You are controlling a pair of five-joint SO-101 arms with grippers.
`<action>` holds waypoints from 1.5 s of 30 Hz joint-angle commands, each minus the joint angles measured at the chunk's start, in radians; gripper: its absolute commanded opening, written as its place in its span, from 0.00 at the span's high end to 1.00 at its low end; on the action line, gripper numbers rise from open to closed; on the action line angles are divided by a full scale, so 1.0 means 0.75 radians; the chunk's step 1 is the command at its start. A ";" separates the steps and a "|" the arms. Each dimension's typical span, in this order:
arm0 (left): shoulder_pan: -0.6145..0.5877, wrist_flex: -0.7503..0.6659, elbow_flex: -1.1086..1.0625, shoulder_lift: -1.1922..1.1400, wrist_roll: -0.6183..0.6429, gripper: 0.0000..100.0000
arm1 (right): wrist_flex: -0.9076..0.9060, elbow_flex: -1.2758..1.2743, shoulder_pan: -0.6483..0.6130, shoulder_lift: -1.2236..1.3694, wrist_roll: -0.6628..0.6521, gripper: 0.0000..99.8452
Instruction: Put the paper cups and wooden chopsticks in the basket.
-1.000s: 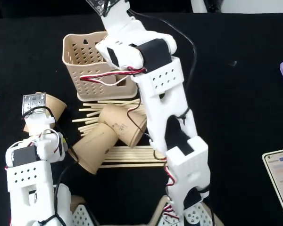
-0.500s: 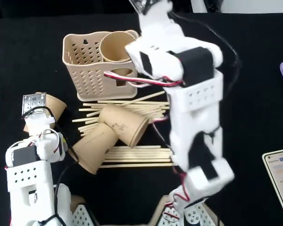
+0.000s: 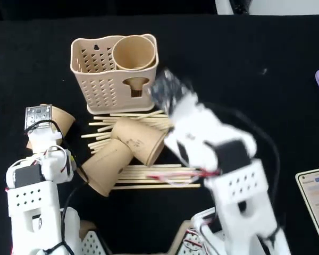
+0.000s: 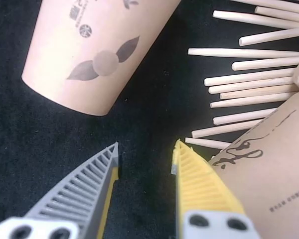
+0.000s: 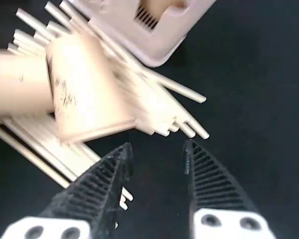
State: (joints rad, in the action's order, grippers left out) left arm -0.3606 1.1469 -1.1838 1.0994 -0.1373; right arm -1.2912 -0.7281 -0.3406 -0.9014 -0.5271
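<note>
Now that the right claw (image 5: 157, 147) has pulled back, one cup (image 3: 134, 52) stands in the basket (image 3: 103, 90), so that part is done. This claw hangs open and empty. Just ahead of it lie more cups (image 3: 138, 139) on the sticks (image 3: 149, 175). The left claw (image 4: 147, 149) is open too, with a cup on each side. Three cups and all the sticks are left, I think.

Left claw (image 4: 145, 149) and right claw (image 5: 157, 147) both gape empty, aimed downward.
</note>
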 commanded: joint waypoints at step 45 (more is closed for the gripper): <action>-0.013 -0.016 0.013 0.018 0.008 0.82 | 0.908 -0.889 -0.139 -0.328 -0.460 0.99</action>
State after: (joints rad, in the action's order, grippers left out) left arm -0.3606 1.1469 -1.1838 1.0994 -0.1343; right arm -0.5915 -1.4185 -0.4833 -1.1193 -0.8876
